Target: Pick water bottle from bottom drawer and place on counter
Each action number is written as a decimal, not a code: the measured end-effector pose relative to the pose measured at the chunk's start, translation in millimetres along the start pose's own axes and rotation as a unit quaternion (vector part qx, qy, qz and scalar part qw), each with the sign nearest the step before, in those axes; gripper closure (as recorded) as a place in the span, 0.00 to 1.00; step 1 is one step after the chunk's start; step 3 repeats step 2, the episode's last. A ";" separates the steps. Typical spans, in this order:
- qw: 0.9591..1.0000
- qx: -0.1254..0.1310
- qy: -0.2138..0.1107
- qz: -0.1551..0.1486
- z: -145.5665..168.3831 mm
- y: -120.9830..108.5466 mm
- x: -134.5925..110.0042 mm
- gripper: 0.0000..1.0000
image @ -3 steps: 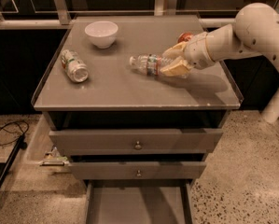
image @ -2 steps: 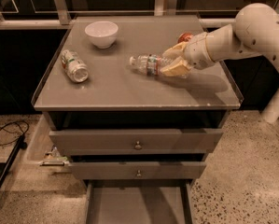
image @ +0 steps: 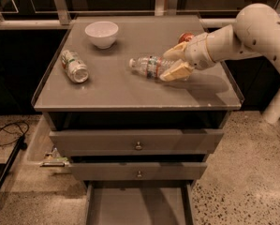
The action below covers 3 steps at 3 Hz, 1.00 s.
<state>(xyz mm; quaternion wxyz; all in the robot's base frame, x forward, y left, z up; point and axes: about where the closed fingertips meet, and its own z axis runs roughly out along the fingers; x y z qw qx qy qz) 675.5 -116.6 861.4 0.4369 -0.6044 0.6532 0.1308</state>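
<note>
The water bottle [image: 148, 66] lies on its side over the middle of the counter [image: 130, 90], white cap pointing left. My gripper [image: 170, 63] reaches in from the right and is opening around the bottle's base end, one tan finger above it and one below. The bottom drawer [image: 138, 206] stands pulled open at the foot of the cabinet, its grey floor bare.
A silver-green can [image: 74, 66] lies on its side at the counter's left. A white bowl [image: 101, 33] stands at the back left. An orange-red can [image: 185, 37] shows behind my gripper. The two upper drawers [image: 137, 145] are closed. A cable lies on the floor at left.
</note>
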 end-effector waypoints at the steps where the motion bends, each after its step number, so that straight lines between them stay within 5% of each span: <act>1: 1.000 0.000 0.000 0.000 0.1 0.0 0.0 0.00; 3: 1.000 0.000 0.000 0.000 0.1 0.0 0.0 0.00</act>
